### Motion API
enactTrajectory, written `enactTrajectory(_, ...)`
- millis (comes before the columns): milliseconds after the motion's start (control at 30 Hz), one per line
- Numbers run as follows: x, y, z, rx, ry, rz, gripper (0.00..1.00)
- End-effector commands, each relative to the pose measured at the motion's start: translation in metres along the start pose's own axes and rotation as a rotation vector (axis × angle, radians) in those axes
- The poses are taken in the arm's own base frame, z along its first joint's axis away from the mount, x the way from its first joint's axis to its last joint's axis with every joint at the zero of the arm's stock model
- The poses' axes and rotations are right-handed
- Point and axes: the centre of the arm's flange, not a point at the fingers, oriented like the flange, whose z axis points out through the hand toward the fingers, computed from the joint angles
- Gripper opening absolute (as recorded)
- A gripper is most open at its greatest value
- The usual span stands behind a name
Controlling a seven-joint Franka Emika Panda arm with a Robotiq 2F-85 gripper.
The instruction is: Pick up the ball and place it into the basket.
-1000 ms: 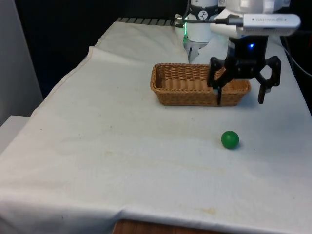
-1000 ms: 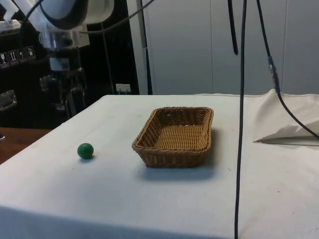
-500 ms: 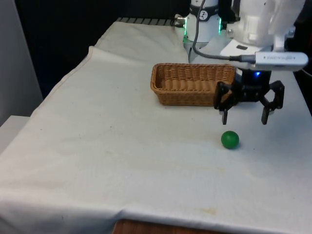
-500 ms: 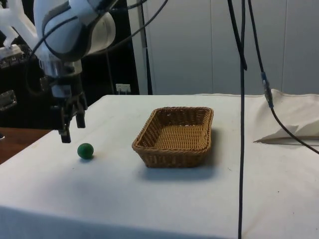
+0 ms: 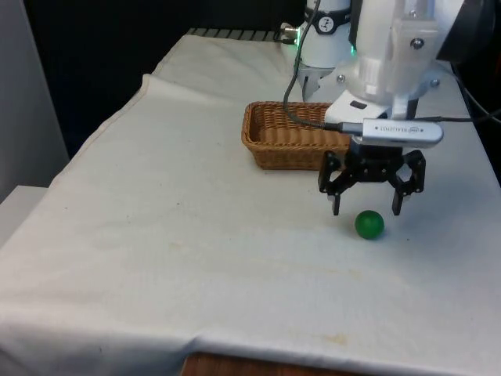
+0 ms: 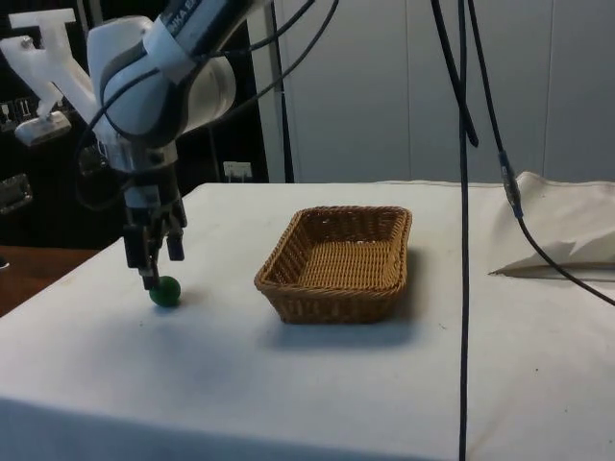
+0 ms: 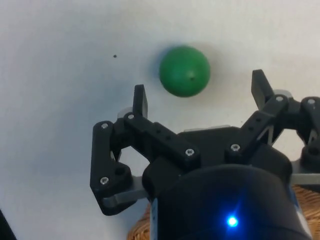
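The ball [image 5: 369, 224] sits on the white cloth [image 5: 196, 235], nearest me in the front view. My gripper [image 5: 366, 208] hangs just above it and a touch behind, fingers spread wide, holding nothing. In the wrist view the ball [image 7: 184, 71] lies beyond the fingertips [image 7: 140, 99], not between them. I judge I should nudge forward until it is centred, then lower and close gently so it doesn't roll away. The basket [image 5: 293, 135] waits beyond.
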Motion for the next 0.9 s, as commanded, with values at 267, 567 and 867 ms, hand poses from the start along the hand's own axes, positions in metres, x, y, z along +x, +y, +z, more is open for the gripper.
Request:
enactTrajectory(267,0.001,-0.018,0.005,0.007,0.026,-0.007,1.0)
enactTrajectory(567,0.0,-0.019,0.015,0.004,0.028,-0.001,1.0)
enactTrajectory(867,0.0,-0.017,0.017,-0.003,0.03,-0.001,1.0)
